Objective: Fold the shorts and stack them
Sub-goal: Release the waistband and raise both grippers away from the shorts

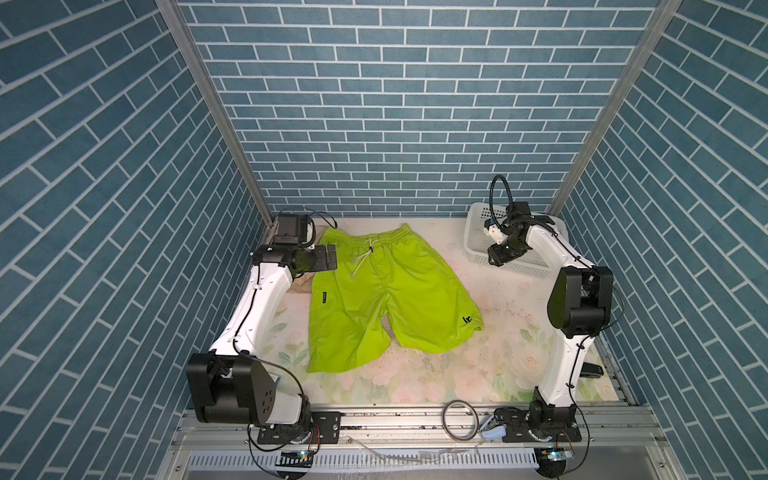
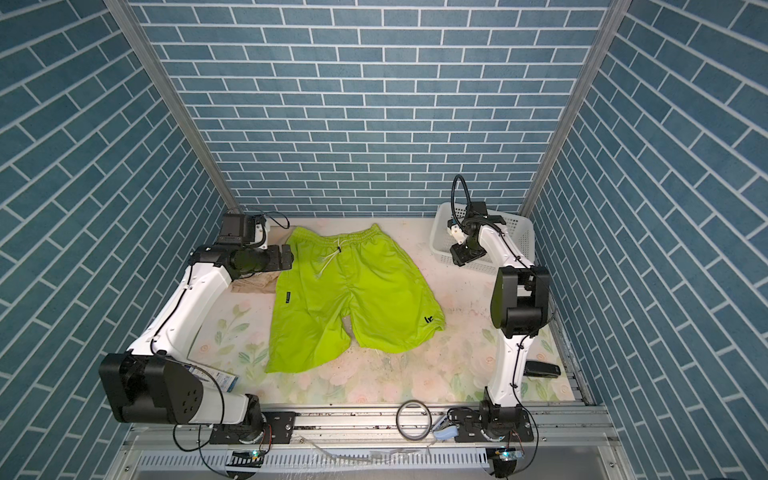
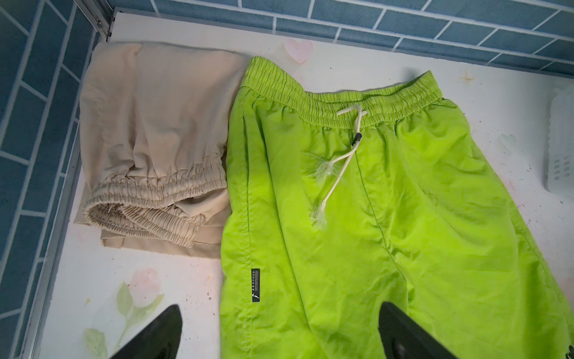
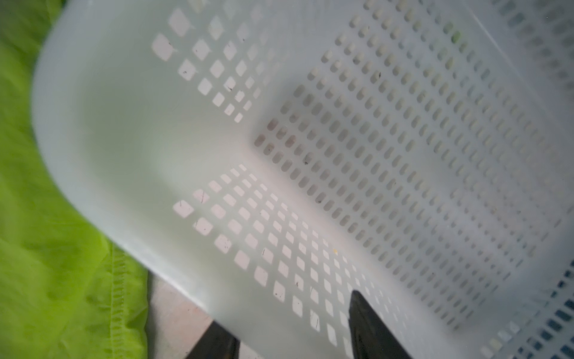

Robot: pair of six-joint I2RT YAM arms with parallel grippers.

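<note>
The beige shorts (image 3: 149,140) lie folded in the far left corner of the table (image 1: 457,353), so I'd judge the step in hand to be the fold of the green shorts (image 1: 386,291). These lie spread flat mid-table, waistband far, legs near, not yet folded, with their left edge touching the beige pair. The left tool (image 1: 331,257) hangs wide open and empty over that left edge. The right tool (image 1: 496,257) is off at the basket (image 1: 478,220) in the far right corner. Its jaws stand partly apart astride the basket's wall, and I cannot tell whether they pinch it. The next move, I'd say, calls for the right tool to close on the basket's wall and shift the basket. Both top views hide most of the beige pair under the left arm, whereas the left wrist view shows its neat fold. The right wrist view shows the basket empty inside.
</note>
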